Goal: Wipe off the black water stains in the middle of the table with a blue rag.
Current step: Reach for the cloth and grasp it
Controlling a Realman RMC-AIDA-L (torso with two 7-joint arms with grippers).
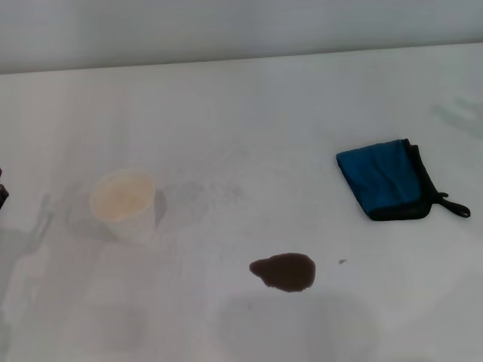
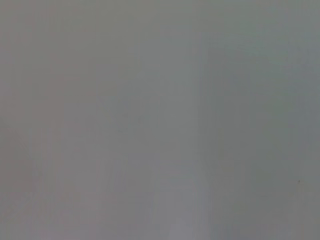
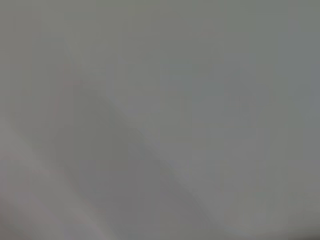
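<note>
Folded blue cloth rag with black edging and small loop [image 1: 386, 181] lies flat on plain white matte bench [image 1: 241, 113], robot's right side, well apart from dark brown-black oval liquid blotch [image 1: 284, 271] nearer front, centre. Tiny speck [image 1: 342, 262] beside blotch.

Rag likely soft, light, limp (will drape). Best pinch: top folded layers near edge; loop too small.

Neither end effector in view; state cannot be told.

White paper cup [image 1: 124, 204] stands left.

We see a pale grey wall [image 1: 226, 26] filling the top of the frame, plain and unmarked. Below it a white surface [image 1: 249, 121] spreads across the whole frame, its far edge rising slightly toward the upper right. The light is soft and even, with faint grey shadows at lower left.
</note>
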